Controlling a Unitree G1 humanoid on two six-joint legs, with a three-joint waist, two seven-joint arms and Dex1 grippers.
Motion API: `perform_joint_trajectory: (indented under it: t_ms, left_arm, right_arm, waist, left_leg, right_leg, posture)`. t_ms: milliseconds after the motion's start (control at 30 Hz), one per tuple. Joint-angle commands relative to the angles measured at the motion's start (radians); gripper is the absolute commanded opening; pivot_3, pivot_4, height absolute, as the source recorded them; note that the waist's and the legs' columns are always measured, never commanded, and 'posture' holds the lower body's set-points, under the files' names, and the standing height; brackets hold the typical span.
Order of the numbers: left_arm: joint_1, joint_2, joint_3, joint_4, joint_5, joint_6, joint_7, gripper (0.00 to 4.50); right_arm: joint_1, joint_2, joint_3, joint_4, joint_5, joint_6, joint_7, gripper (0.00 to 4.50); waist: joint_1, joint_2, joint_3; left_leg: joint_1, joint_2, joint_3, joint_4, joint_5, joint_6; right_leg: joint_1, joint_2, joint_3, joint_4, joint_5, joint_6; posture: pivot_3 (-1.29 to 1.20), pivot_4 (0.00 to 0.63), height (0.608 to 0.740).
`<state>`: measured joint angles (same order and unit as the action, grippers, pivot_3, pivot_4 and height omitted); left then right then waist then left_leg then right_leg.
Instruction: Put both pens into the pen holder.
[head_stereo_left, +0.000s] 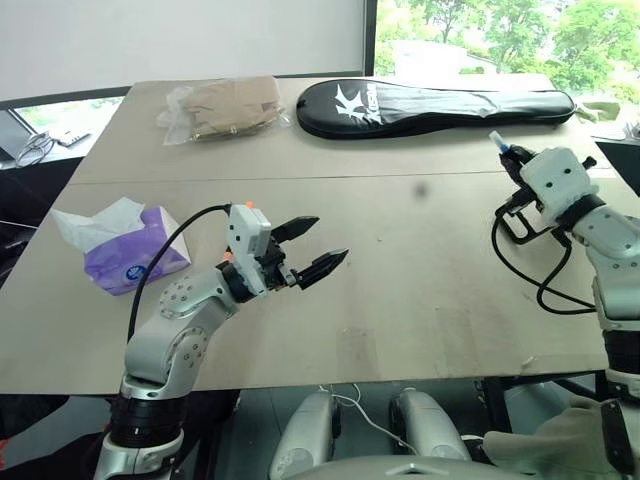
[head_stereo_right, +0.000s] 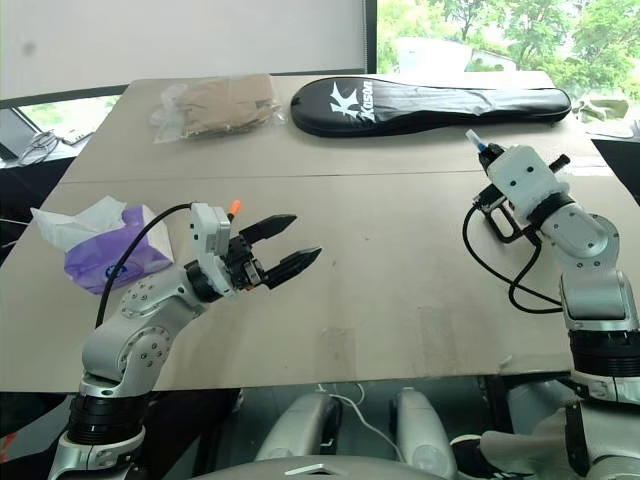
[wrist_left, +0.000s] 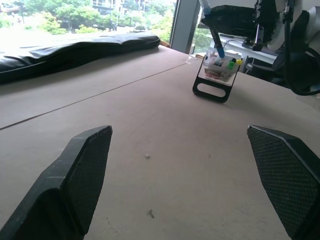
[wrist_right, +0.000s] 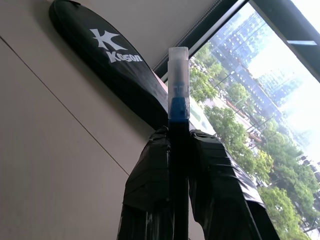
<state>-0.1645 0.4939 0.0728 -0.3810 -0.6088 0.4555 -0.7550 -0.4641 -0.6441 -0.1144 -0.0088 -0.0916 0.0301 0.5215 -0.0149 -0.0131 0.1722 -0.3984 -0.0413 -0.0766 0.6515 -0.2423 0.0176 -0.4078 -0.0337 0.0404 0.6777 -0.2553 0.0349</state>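
Head cams: L gripper (head_stereo_left: 322, 251) was seen over bare table (head_stereo_left: 420, 300), jaws wide apart, nothing held. R gripper (head_stereo_left: 503, 150) was raised at table's right edge, clamped on blue-tipped pen (head_stereo_left: 497, 141).
L wrist cam: pen holder (wrist_left: 216, 75) was seen standing on table w/ a pen in it.
R wrist cam: pen pinched between taped fingers (wrist_right: 150, 190), racket bag (wrist_right: 117, 70) behind.
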Motion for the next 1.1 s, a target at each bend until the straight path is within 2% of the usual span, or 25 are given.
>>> perform_joint_trajectory:
  t_ms: [33, 500, 733, 833, 867, 967, 1000, 1033, 1067, 1100]
  left_arm:
    - [-0.007, 0.000, 0.009, -0.022, 0.002, -0.021, 0.001, 4.50]
    - [0.008, 0.007, 0.014, -0.035, 0.002, -0.024, 0.010, 4.50]
    - [0.010, 0.010, 0.015, -0.033, 0.004, -0.026, 0.009, 4.50]
    - [0.009, 0.012, 0.016, -0.027, 0.004, -0.027, 0.007, 4.50]
    - [0.008, 0.012, 0.016, -0.025, 0.004, -0.027, 0.007, 4.50]
    - [0.004, 0.014, 0.018, -0.021, 0.004, -0.026, 0.007, 4.50]
    - [0.002, 0.015, 0.021, -0.021, 0.006, -0.023, 0.013, 4.50]
    - [-0.005, 0.015, 0.026, -0.023, 0.010, -0.016, 0.031, 4.50]
    - [-0.009, 0.015, 0.030, -0.024, 0.013, -0.011, 0.044, 4.50]
    - [-0.017, 0.012, 0.039, -0.031, 0.014, 0.001, 0.072, 4.50]
  right_arm:
    - [-0.044, -0.019, 0.004, 0.030, 0.011, -0.064, 0.010, 0.15]
    - [-0.105, -0.087, 0.028, 0.366, -0.031, -0.320, -0.005, 0.15]
    - [-0.083, -0.113, 0.009, 0.452, -0.007, -0.363, -0.002, 0.15]
    - [-0.068, -0.115, -0.018, 0.447, 0.029, -0.335, -0.001, 1.38]
    - [-0.063, -0.119, -0.019, 0.444, 0.030, -0.336, -0.003, 1.61]
    - [-0.044, -0.124, -0.030, 0.408, 0.039, -0.322, -0.012, 2.95]
    - [-0.036, -0.124, -0.040, 0.380, 0.046, -0.306, -0.021, 3.63]
    - [-0.023, -0.121, -0.054, 0.332, 0.074, -0.269, -0.014, 3.88]
    - [-0.015, -0.119, -0.063, 0.296, 0.093, -0.240, -0.008, 4.43]
    - [-0.001, -0.115, -0.076, 0.233, 0.128, -0.190, 0.006, 4.43]
  waist:
    - [0.000, 0.000, 0.000]
    - [0.000, 0.000, 0.000]
    - [-0.001, 0.000, 0.000]
    - [0.000, 0.000, 0.000]
    - [0.000, 0.000, 0.000]
    - [-0.001, 0.000, 0.000]
    - [-0.001, 0.000, 0.000]
    - [0.000, 0.000, 0.000]
    - [0.000, 0.000, 0.000]
    - [0.000, 0.000, 0.000]
  left_leg:
    - [0.000, 0.000, 0.000, 0.000, 0.000, 0.000]
    - [0.000, 0.000, 0.000, 0.000, 0.000, 0.000]
    - [0.000, 0.000, 0.001, 0.000, 0.000, 0.000]
    - [0.000, 0.000, 0.001, 0.000, 0.000, 0.000]
    - [0.000, 0.000, 0.001, 0.000, 0.000, 0.000]
    - [0.000, 0.000, 0.001, 0.000, 0.000, 0.000]
    - [0.000, 0.000, 0.001, 0.000, 0.000, 0.000]
    - [0.000, 0.000, 0.001, 0.000, 0.000, 0.000]
    - [0.000, 0.000, 0.001, 0.000, 0.000, 0.000]
    - [0.000, 0.000, 0.000, 0.000, 0.000, 0.000]
  right_leg:
    - [0.000, 0.000, 0.000, 0.000, 0.000, 0.000]
    - [0.000, 0.000, 0.000, 0.000, 0.000, 0.000]
    - [0.000, 0.000, 0.000, 0.000, 0.000, 0.000]
    - [0.000, 0.000, 0.001, 0.000, 0.000, 0.000]
    - [0.000, 0.000, 0.001, 0.000, 0.000, 0.000]
    - [0.000, 0.000, 0.001, 0.000, 0.000, 0.000]
    - [0.000, 0.000, 0.001, 0.000, 0.000, 0.000]
    - [0.000, 0.000, 0.001, 0.000, 0.000, 0.000]
    - [0.000, 0.000, 0.001, 0.000, 0.000, 0.000]
    - [0.000, 0.000, 0.001, 0.000, 0.000, 0.000]
  posture:
    - [0.00, 0.150, 0.740]
    - [0.00, 0.150, 0.740]
    - [0.00, 0.150, 0.740]
    - [0.00, 0.150, 0.740]
    - [0.00, 0.150, 0.740]
    - [0.00, 0.150, 0.740]
    - [0.00, 0.150, 0.740]
    - [0.00, 0.150, 0.740]
    - [0.00, 0.150, 0.740]
    - [0.00, 0.150, 0.740]
